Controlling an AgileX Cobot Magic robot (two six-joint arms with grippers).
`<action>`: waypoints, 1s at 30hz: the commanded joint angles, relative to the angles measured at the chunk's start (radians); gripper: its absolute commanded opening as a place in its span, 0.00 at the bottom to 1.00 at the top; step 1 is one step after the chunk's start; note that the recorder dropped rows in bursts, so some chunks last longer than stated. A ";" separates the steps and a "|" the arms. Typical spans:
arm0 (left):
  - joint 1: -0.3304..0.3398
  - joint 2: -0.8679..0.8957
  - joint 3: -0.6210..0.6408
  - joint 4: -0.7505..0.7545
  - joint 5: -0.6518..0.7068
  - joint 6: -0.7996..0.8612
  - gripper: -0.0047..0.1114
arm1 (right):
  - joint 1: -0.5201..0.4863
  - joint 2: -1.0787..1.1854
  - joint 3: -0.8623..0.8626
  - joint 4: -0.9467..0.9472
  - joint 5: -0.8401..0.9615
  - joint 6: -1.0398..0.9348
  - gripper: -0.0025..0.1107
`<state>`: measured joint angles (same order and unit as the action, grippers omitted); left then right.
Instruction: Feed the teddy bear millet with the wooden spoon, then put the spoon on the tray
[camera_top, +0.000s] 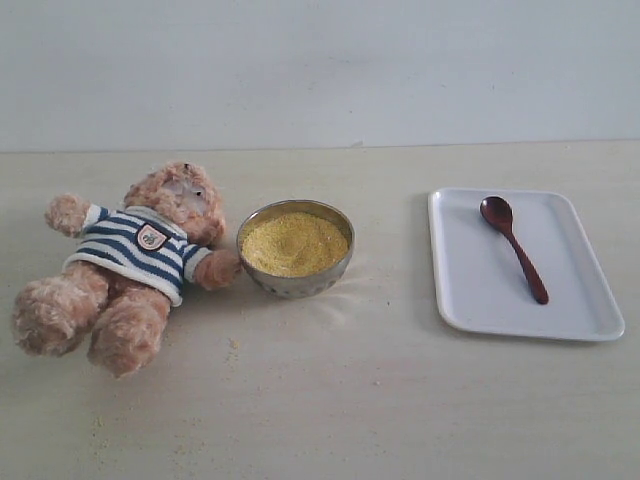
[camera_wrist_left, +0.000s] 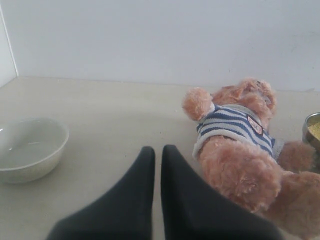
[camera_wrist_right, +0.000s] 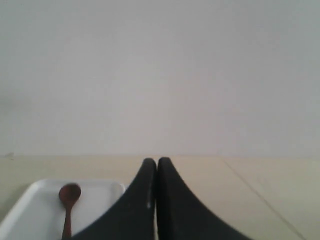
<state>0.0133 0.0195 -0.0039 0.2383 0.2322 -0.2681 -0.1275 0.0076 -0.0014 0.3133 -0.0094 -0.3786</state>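
Diagonally, wooden spoon (camera_top: 520, 256) on tray (camera_top: 470, 282), handle toward near-right

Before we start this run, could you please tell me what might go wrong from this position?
The millet fills the metal bowl almost to the rim, so scooping may spill it. The wooden spoon lies flat on the tray, so gripping it may fail.

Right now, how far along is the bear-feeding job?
Looks done: wooden spoon lies on the tray. In hand: nothing; left pincer and right pincer are shut, empty. Left: unclear; the millet looks scooped, so feeding the teddy bear may be done.
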 joint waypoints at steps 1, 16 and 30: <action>0.002 0.007 0.004 -0.011 -0.005 -0.001 0.08 | -0.085 -0.008 0.001 -0.330 0.356 0.359 0.02; 0.002 0.007 0.004 -0.011 0.000 -0.001 0.08 | 0.098 -0.008 0.001 -0.412 0.371 0.457 0.02; -0.005 0.005 0.004 -0.043 0.049 -0.001 0.08 | 0.101 -0.008 0.001 -0.412 0.371 0.459 0.02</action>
<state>0.0133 0.0211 -0.0039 0.2383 0.2385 -0.2681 -0.0292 0.0052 0.0024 -0.0944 0.3619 0.0793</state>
